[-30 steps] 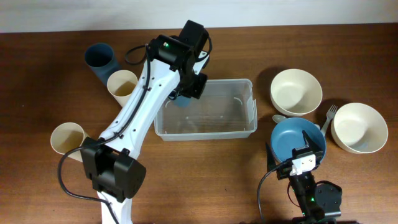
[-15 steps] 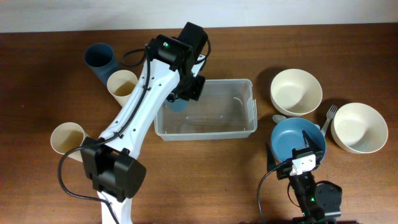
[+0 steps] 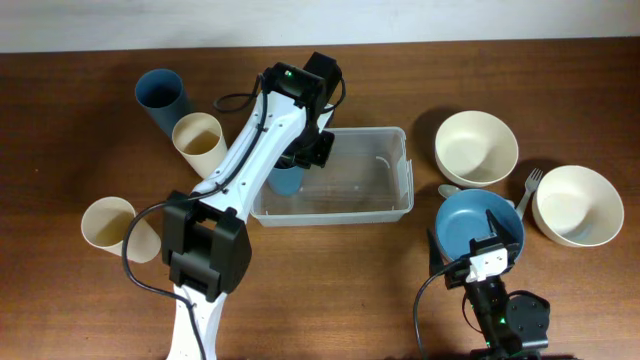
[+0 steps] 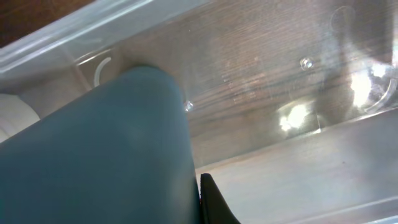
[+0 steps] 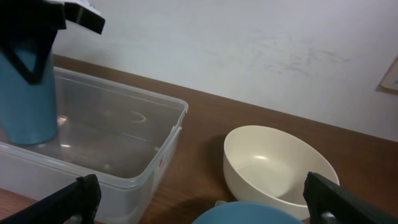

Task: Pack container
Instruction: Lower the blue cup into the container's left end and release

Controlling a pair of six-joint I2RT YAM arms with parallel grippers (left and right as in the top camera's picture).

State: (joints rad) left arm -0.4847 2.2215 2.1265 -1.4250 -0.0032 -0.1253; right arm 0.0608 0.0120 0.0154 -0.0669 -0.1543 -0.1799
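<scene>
The container (image 3: 400,135) sat mid-bench (image 3: 60,310), its long side running across. The left tool (image 3: 303,155) was clenched on a blue cup (image 3: 287,181) that stood upright in the container's left end, close to the left wall and rim. From the cup the floor ran bare to the right wall. The right tool (image 5: 205,202) hung released, fingers wide, over a blue bowl (image 3: 460,225), near the container's right rim but apart from it.
</scene>
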